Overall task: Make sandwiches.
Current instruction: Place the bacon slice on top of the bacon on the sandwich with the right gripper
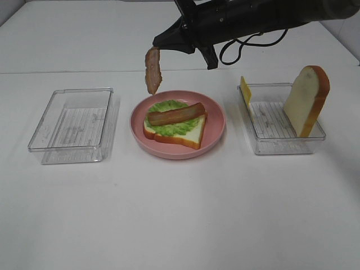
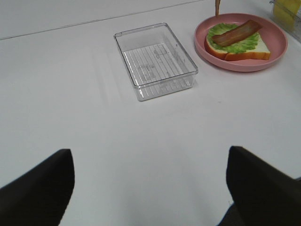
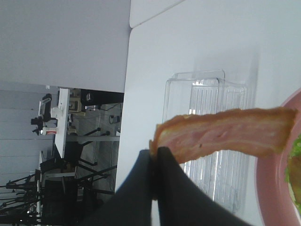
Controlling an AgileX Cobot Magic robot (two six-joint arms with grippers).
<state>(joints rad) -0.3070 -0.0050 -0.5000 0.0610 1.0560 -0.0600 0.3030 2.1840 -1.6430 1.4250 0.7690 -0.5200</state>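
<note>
Brown-red w/ pale streaks: the bacon strip (image 1: 153, 70) dangles from my right gripper (image 3: 155, 157), fingers pinched shut on its top end. Its long axis is near vertical, w/ a slight curl. In the high view its lower end hangs over the pink plate (image 1: 216, 132) rim at approx 11 o'clock, clear of the food.

From there the sandwich (image 1: 188, 135) lies toward 5 o'clock, mid-plate. It has a white bread base w/ orange-brown crust, green lettuce (image 1: 179, 128) on that, and a laid strip (image 1: 176, 113) on top running roughly 8-to-2.

Next move, I reckon: carry toward 5 o'clock, tip my strip over to that same 8-to-2 line, and set it beside the laid one on the bare lettuce.

The right arm is plainly the nearer, reaching across the middle. My left gripper (image 2: 150, 188) sits well back, fingers wide apart, holding nothing.

The left tray (image 2: 155, 59) is at the plate's 9 o'clock. At 3 o'clock the right tray (image 1: 281, 147) holds a yellow cheese slice (image 1: 245, 90) on edge and an upright bread slice (image 1: 306, 101). I'd judge both are not yet used.
</note>
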